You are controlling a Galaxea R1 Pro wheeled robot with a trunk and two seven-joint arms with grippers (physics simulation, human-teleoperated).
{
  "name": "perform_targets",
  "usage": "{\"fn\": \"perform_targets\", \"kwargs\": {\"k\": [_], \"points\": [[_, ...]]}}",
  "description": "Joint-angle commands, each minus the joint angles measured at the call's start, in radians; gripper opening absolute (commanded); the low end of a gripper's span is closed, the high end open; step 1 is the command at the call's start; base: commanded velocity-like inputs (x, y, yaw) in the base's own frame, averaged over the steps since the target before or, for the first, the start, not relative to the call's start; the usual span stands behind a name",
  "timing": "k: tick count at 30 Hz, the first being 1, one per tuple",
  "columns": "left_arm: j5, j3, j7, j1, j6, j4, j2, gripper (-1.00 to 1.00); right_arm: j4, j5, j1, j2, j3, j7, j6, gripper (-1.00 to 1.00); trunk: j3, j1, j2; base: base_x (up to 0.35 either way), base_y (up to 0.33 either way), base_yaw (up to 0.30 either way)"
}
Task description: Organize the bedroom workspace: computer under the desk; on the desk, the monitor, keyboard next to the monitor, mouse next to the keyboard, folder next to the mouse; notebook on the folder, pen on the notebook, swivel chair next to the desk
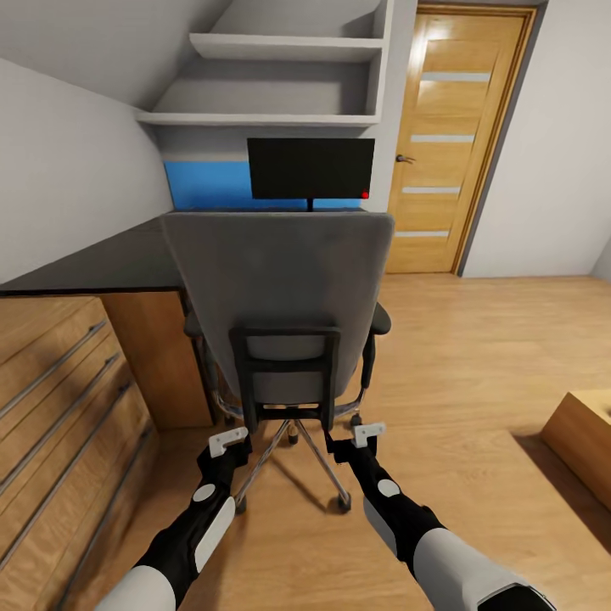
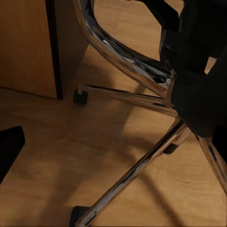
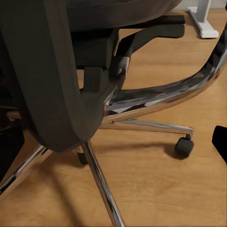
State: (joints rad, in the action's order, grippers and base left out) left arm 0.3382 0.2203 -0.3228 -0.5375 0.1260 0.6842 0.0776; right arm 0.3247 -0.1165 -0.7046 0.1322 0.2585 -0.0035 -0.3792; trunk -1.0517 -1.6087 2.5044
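So from the head view, the swivel chair (image 1: 284, 322) sits dead centre with its tall grey back to the robot, pulled up in front of the desk (image 1: 110, 259), and the monitor (image 1: 311, 168) stands on the black top behind it against the blue back panel. Both arms reach low toward the chair: the left gripper (image 1: 227, 441) and right gripper (image 1: 367, 435) hold the chair by the lower ends of the back's black bracket. How far their fingers are spread I honestly can't tell from here, just white gripper parts poking out, but the chair's back frame is held between the fingers. The chair back hides the whole seat, so if the folder's on it, no way to see. No keyboard to be made out either. Left wrist view: chrome legs (image 2: 137, 170) and a caster (image 2: 80, 97) over the wood floor, next to an oak side panel (image 2: 26, 45); a dark corner at the edge may be a finger, too cropped to judge. Right wrist view: underside of the seat shell (image 3: 52, 85), chrome ring and another caster (image 3: 184, 146), with a white desk foot (image 3: 203, 21) further off. My worry: it's on casters, so any nudge could roll it into the desk or spin it, and reaching over that tall back for the seat looks awkward.
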Motion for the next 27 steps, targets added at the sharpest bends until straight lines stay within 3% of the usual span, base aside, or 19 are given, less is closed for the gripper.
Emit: {"fn": "perform_targets", "kwargs": {"k": [1,27], "points": [[0.01,0.007,-0.004,-0.001,0.006,-0.001,-0.001,1.0,0.0,-0.012,-0.001,-0.001,0.003,-0.001,-0.004,1.0,-0.001,0.0,0.0,0.273,-0.083,0.0],[0.01,0.007,-0.004,-0.001,0.004,-0.001,-0.001,1.0,0.001,-0.014,-0.001,-0.001,0.003,-0.001,-0.004,1.0,-0.001,0.0,0.0,0.273,-0.083,0.0]]}}
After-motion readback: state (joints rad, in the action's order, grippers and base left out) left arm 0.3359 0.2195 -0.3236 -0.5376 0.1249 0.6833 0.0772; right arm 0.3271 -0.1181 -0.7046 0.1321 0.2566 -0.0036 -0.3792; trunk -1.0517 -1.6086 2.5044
